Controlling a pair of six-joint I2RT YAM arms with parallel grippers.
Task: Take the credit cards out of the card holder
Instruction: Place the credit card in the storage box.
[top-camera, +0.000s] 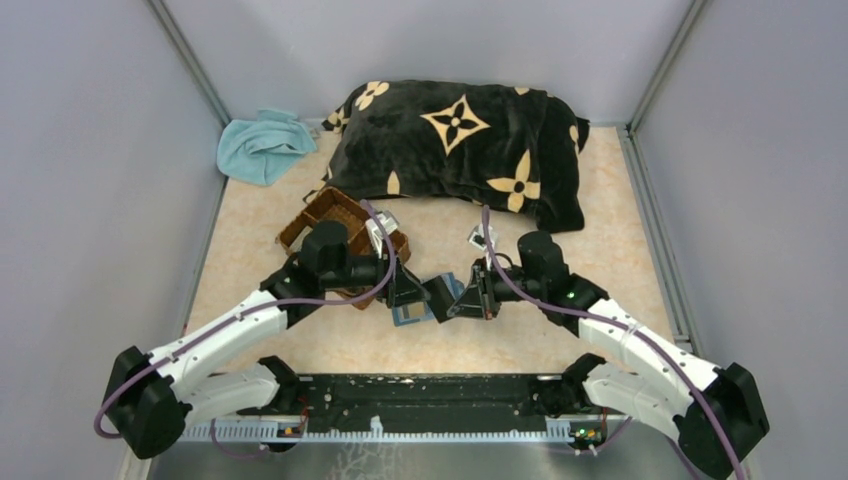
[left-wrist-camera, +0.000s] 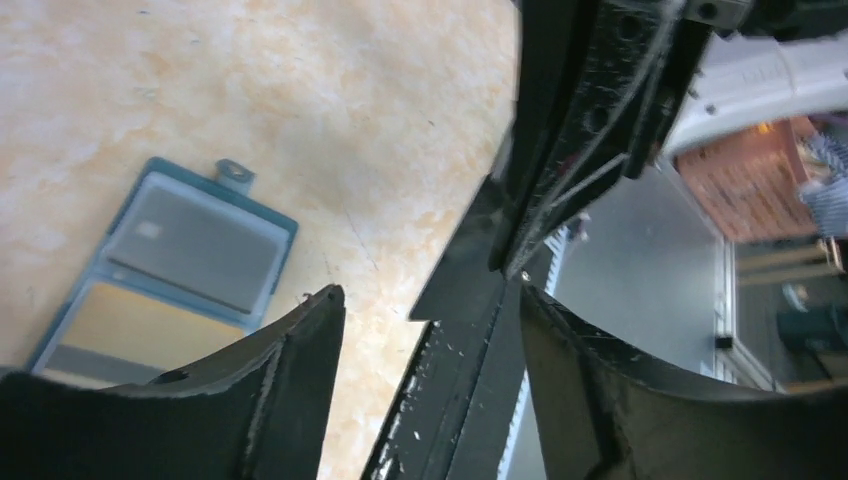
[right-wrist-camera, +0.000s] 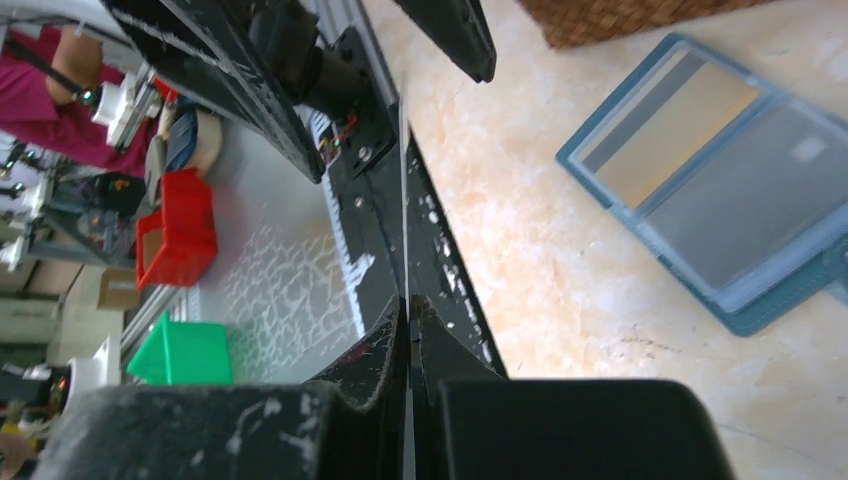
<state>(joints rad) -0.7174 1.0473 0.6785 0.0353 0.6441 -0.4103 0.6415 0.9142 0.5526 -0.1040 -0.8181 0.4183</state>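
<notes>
Right pincer (right-wrist-camera: 409, 305), reaching inward, clamps a credit card (right-wrist-camera: 404, 210) edge-on.

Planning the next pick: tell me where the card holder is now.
The card holder lies open on the table, centre of the top view, just below the left gripper and right gripper, near the brown woven tray.

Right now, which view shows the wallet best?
Right wrist: the wallet lies open and large, both halves with their cards visible. In the left wrist view a finger hides one end. From the top it is small and half hidden.
</notes>
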